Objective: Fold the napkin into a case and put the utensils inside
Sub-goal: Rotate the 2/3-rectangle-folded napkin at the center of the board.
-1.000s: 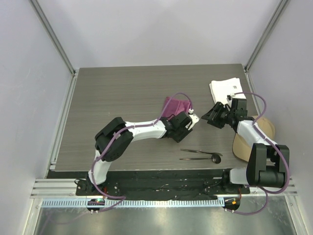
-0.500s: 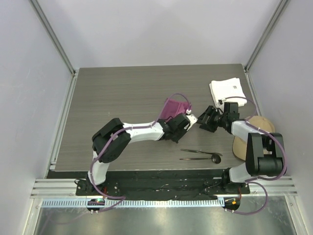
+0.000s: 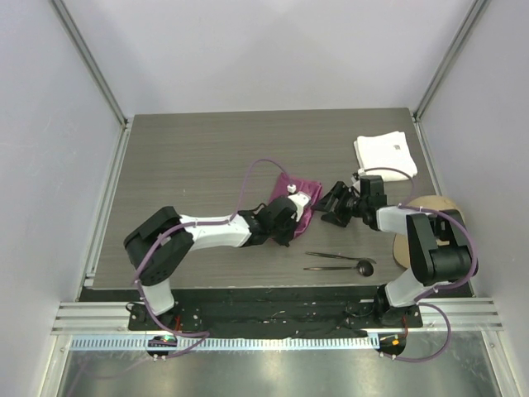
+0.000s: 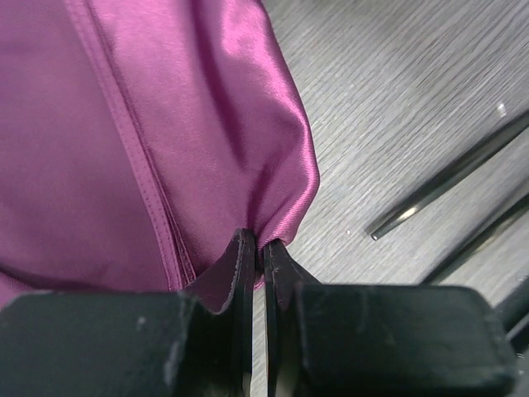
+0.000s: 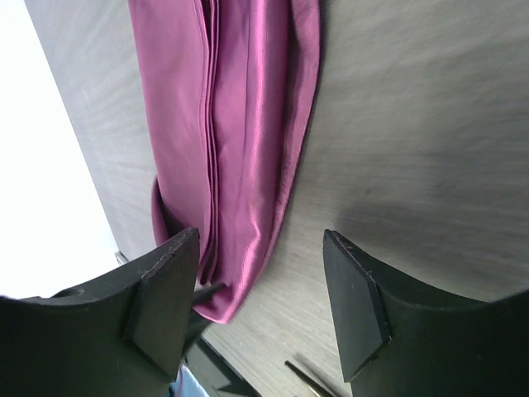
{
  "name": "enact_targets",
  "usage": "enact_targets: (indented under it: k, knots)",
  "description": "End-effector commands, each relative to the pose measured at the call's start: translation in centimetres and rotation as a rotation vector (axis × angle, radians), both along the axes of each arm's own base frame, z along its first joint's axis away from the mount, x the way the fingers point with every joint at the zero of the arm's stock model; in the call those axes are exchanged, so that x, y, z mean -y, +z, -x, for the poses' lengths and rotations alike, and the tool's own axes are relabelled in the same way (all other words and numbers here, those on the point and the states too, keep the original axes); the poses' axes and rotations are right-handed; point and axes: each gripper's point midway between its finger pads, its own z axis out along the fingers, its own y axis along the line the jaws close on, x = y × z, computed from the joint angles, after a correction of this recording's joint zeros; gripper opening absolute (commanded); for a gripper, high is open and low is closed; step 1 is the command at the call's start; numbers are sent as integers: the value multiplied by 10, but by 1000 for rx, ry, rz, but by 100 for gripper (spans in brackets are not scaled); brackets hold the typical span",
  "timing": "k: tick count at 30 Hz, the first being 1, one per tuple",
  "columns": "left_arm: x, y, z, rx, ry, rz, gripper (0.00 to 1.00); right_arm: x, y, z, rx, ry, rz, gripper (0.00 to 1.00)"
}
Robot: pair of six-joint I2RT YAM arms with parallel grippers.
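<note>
The magenta-purple napkin (image 3: 297,193) lies folded into a broad, rumpled rectangle at mid table. It fills the left wrist view (image 4: 124,141) and shows in the right wrist view (image 5: 240,132). My left gripper (image 3: 291,217) is shut on the napkin's near corner (image 4: 258,240). My right gripper (image 3: 329,207) is open and empty, just right of the napkin, low over the table. The two dark utensils (image 3: 335,261) lie side by side near the front edge, the spoon's round head (image 3: 364,267) at the right. Their handles show in the left wrist view (image 4: 446,186).
A folded white cloth (image 3: 385,152) lies at the back right. A tan round board (image 3: 417,227) sits at the right edge, partly under my right arm. The table's front edge (image 3: 248,287) is close to the utensils.
My left gripper has closed on the napkin. My right gripper has moved left, closer to the napkin.
</note>
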Motion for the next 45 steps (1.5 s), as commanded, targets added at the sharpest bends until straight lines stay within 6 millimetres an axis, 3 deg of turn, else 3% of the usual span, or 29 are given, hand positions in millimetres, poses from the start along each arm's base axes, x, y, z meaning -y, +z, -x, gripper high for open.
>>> enact_targets:
  k: [1, 6, 11, 17, 22, 25, 26, 28, 29, 32, 33, 34, 35, 38, 40, 43, 45]
  knots:
    - [14, 40, -10, 28, 53, 218, 0, -4, 5, 5, 57, 16, 10, 67]
    - [11, 44, -9, -16, 53, 305, 0, 2, -2, 16, 100, 109, 95, 67]
    - [0, 37, -6, -43, 42, 298, 0, 9, 3, 9, 160, 155, 189, 68]
    - [-14, 25, 7, -58, -23, 206, 1, 21, 23, -19, 206, 137, 299, 67]
    - [-28, 13, 23, -86, -80, 137, 5, 2, 41, -44, 232, 195, 290, 66]
    - [-36, 7, 31, -110, -87, 117, 22, -17, 38, -52, 225, 245, 299, 62]
    - [-40, 7, 35, -122, -84, 106, 35, -21, 33, -53, 219, 263, 305, 61]
    - [-44, 9, 40, -130, -84, 113, 44, -32, 33, -59, 230, 283, 311, 56]
    - [-44, 13, 43, -139, -79, 128, 53, -38, 33, -58, 227, 301, 299, 53]
    - [-42, 45, 46, -121, -73, 201, 59, -44, 20, -58, 193, 326, 304, 41]
    - [-41, 66, 46, -90, -73, 249, 59, -44, 16, -59, 188, 330, 306, 38]
    - [-42, 75, 45, -82, -64, 265, 58, -42, 13, -58, 176, 330, 317, 30]
    - [-43, 87, 42, -74, -31, 294, 47, -41, 10, -56, 167, 332, 325, 26]
    - [-50, 114, 35, -90, 32, 358, 36, -39, 1, -50, 145, 336, 343, 20]
    - [-56, 119, 27, -137, 109, 397, 32, -37, -7, -43, 124, 323, 364, 18]
    - [-74, 107, 14, -244, 260, 417, 20, -35, -18, -33, 94, 277, 372, 18]
    - [-82, 94, 12, -295, 318, 419, 19, -33, -24, -27, 75, 250, 380, 18]
